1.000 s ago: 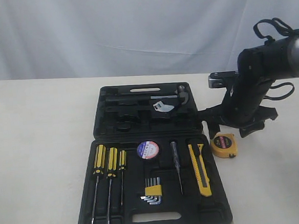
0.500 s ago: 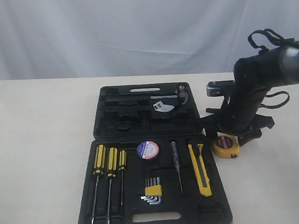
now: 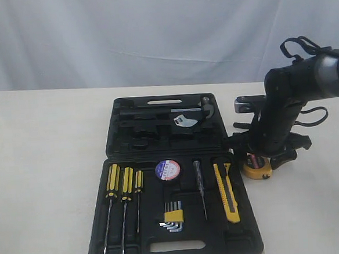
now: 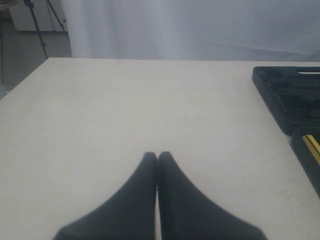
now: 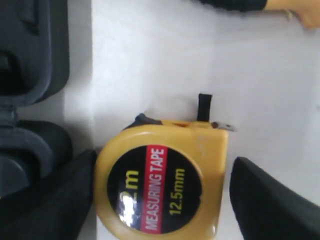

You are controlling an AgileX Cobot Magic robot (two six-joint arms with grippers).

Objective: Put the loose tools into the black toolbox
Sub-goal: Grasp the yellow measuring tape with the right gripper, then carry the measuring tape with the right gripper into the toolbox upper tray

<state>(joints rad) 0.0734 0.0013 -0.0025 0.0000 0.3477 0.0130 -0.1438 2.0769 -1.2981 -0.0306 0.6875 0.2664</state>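
Pale curtain is hanging behind a cream desk point(image 3: 39, 171), and everything is sitting on that 1 surface. Farthest left, the left hand point(image 4: 157, 156) is hovering over bare desk beside the black toolbox point(image 3: 236, 251). Its 2 fingers are pressing together with nothing between them, likely parked clear of the working side.

The toolbox is lying open in the middle. In its near tray, 3 screwdrivers point(image 3: 125, 191) are resting in moulded slots. Next to them the tape roll point(image 3: 167, 169), with its blue-white label, is sitting in its round recess. The utility knife point(image 3: 226, 193) is lying along the tray's right edge, so both look already stowed.

The tape measure point(image 3: 255, 168) is lying flat on the desk just beside the toolbox's right edge, outside it and waiting to go in. An orange-and-black handle point(image 5: 300, 12) is showing at the border of the right wrist view, probably the pliers, lying on the desk too.

The right arm is bending steeply down over the tape measure, wrist pointing at the desk. The right hand point(image 5: 162, 200) is straddling the yellow case, spread wide and gripping nothing yet. Its finger nearer the toolbox is sitting close against the case, whether touching I cannot tell, while the other finger point(image 5: 270, 200) is standing apart. This looks like the lining-up before the squeeze.
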